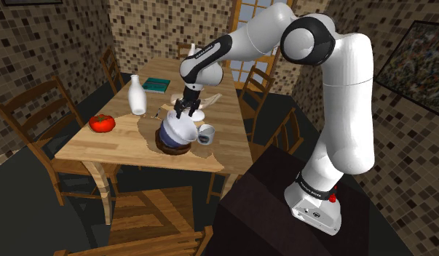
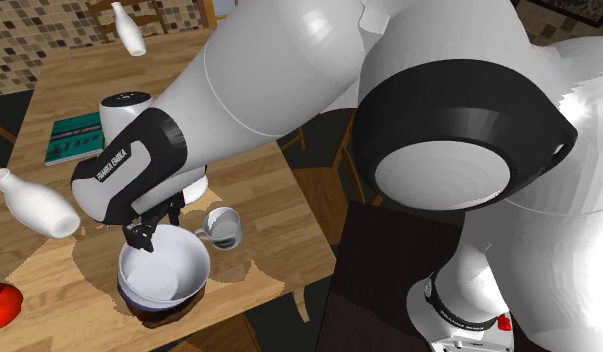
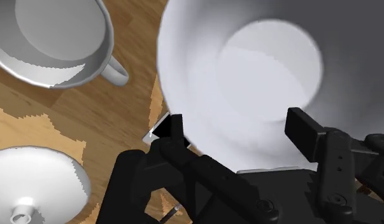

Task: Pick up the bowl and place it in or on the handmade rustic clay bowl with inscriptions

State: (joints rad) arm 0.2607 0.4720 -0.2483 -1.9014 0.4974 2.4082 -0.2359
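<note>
The gripper (image 3: 238, 130) hung with its fingers spread, one outside the rim of the white bowl (image 3: 267, 76) and one over its hollow. Neither visibly pressed the wall, so I judged it was not gripping. The white bowl sat just beneath it, nested a little tilted in the dark clay bowl (image 1: 172, 148), which looked like its proper place. A mug (image 3: 50, 38) was just beside the outer finger, near enough to clip, so a straight lift away seemed wise.
</note>
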